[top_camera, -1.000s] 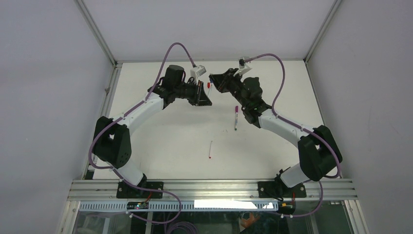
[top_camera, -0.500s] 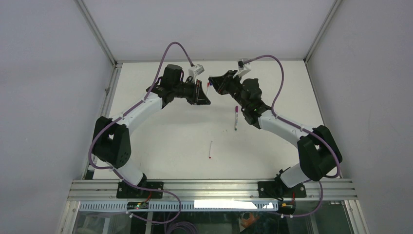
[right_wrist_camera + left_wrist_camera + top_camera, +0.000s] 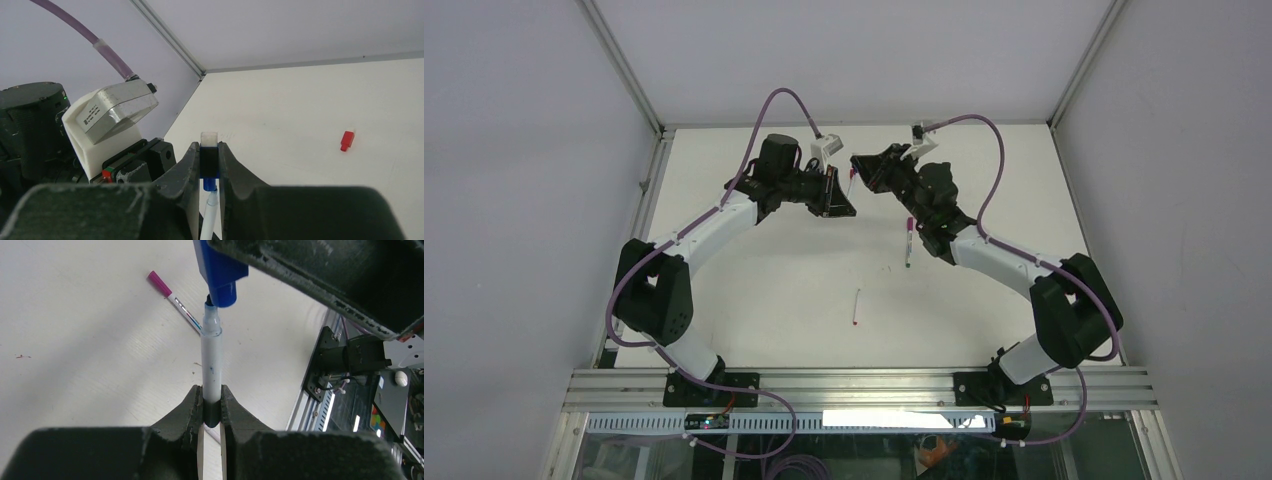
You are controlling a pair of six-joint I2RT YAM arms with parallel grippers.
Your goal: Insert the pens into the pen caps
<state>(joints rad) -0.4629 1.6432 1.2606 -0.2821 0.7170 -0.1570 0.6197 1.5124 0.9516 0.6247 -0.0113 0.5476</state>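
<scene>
Surface: a matt white tabletop (image 3: 774,270) boxed in by plain grey walls (image 3: 524,200), with both arms reaching to its far middle.
Left gripper (image 3: 212,396): clenched on the rear end of a thin white-barrelled pen with a blue tip (image 3: 211,357). The black pads press the barrel from both sides with only the barrel's width between them.
Pen axis: runs straight out from the left jaws along their centre line, tip leading and pointing at the other gripper.
Right gripper (image 3: 209,148): closed on a stubby blue plastic cap (image 3: 220,271). In its own wrist view the cap sits squarely between the fingertips, its pale closed end poking out beyond them.
Cap axis: roughly in line with the pen, open mouth facing the pen tip, tilted a little off the barrel's line.
Tip and mouth: the dark tip meets the cap's mouth near its edge. The barrel's shoulder is outside the cap. Whether the tip is inside, I cannot tell.
Magenta-capped white pen (image 3: 178,304): lies flat on the table below and beyond the left jaws, crossing behind the held barrel at a slant.
Red-tipped thin white pen (image 3: 856,307): lies on the table well behind both sets of jaws, towards the arm bases, uncapped.
Small red plastic cap (image 3: 347,140): rests on the table ahead of the right jaws and well off to one side, touching nothing.
</scene>
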